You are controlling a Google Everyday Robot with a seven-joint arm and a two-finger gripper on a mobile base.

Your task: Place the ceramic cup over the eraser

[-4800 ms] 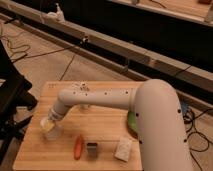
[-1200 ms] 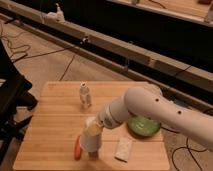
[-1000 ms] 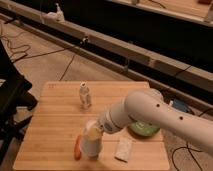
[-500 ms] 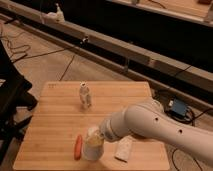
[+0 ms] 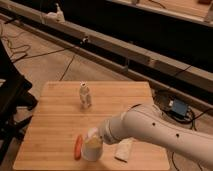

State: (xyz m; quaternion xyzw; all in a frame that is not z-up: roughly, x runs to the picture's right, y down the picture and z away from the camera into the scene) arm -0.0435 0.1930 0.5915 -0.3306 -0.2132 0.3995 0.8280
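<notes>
Low in the frame, near the front edge of the wooden table [image 5: 55, 120], the ceramic cup [image 5: 92, 146] can be seen with the gripper [image 5: 98, 134] right at its top, at the end of the white arm [image 5: 150, 131] reaching in from the right. Whether the fingers are apart or clamped on it, I cannot tell. The orange carrot [image 5: 78, 146] lies just left of the cup, a pale pad [image 5: 124, 149] to its right, and a small clear bottle [image 5: 85, 95] stands further up.

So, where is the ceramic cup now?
The ceramic cup is low in the frame, near the front edge of the table, with the gripper at its top.
</notes>
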